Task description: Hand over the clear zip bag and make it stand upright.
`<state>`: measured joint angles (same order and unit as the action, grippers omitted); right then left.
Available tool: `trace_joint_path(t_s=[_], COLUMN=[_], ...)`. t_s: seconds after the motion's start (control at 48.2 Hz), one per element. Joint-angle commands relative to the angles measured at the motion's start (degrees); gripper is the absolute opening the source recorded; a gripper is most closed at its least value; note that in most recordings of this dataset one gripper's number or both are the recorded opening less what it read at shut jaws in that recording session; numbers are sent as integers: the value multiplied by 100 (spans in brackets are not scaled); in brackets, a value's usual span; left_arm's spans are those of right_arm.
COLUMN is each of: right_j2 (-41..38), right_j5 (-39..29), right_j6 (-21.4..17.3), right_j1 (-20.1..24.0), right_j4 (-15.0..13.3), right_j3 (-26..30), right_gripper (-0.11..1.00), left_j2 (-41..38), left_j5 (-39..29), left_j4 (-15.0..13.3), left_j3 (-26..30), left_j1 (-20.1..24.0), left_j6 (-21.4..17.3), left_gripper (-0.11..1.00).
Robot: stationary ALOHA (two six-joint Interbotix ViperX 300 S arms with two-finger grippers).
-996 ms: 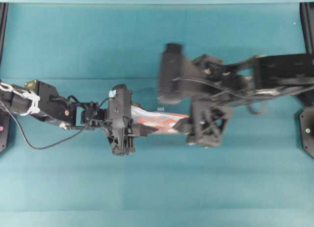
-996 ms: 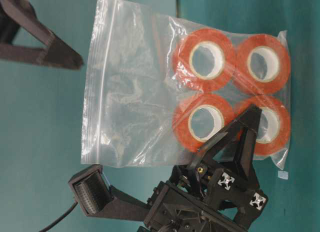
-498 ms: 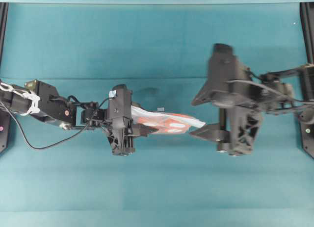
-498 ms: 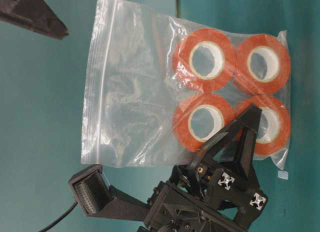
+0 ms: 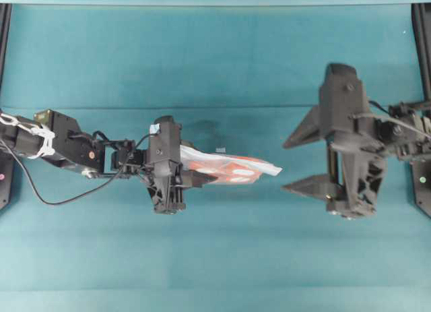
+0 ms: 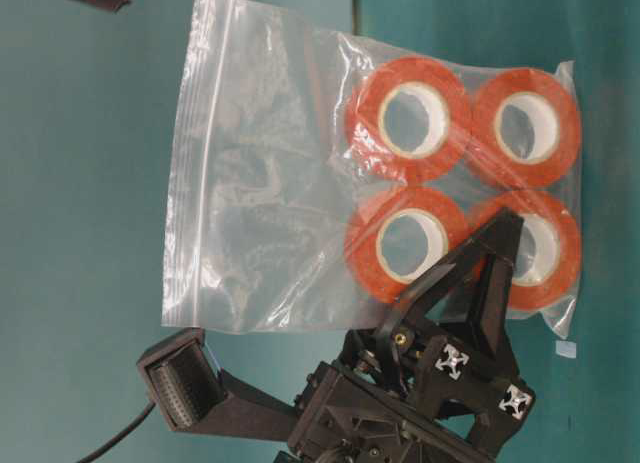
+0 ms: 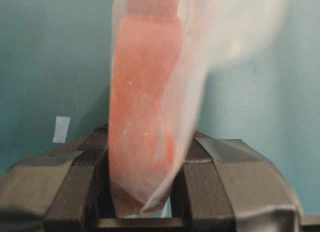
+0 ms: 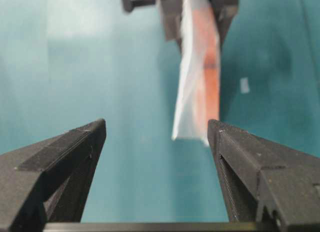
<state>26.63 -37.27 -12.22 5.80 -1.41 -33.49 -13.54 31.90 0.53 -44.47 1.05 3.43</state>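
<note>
**Clear plastic, pinched at one end and free at the other**

Crinkled clear plastic fills the space right ahead of the left gripper (image 7: 142,192): its two black fingers (image 7: 75,184) press in from either side on the clear zip bag (image 6: 300,183), pinching it at the end where the orange-red rolls (image 6: 410,118) sit. From the left wrist view, one roll shows edge-on between the pads as an orange band behind cloudy film. From the table-level view, the four rolls with white cores are bunched in a square at the gripped end, and the rest of the bag is empty film stretching away to the zip strip (image 6: 185,163).

Seen from overhead, the bag (image 5: 232,169) juts out edge-up from the left gripper (image 5: 195,177) toward the middle of the teal table (image 5: 215,63), its bottom edge resting on the surface.

Farther out, beyond the bag's free tip, the right gripper (image 5: 296,162) faces it with jaws spread wide, holding nothing. A gap of bare table lies between its fingertips and the bag. From the right wrist view, the bag (image 8: 197,71) stands ahead, nearer the right-hand finger (image 8: 250,172) than the other.
</note>
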Motion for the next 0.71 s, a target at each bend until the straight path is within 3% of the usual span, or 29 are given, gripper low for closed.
trace_joint_path(t_s=[0.0,0.685], right_j2=[149,431], right_j5=[44,211], right_j6=[-70,-70], right_j1=[62,88], right_j4=[-9,26], right_j3=[-18,-290], right_gripper=[87,87], left_j2=[26,35], left_j5=[18,-53], left_j4=[9,9], left_j3=[35,9], left_j1=[9,9], left_j6=[0,0], left_gripper=[23,23])
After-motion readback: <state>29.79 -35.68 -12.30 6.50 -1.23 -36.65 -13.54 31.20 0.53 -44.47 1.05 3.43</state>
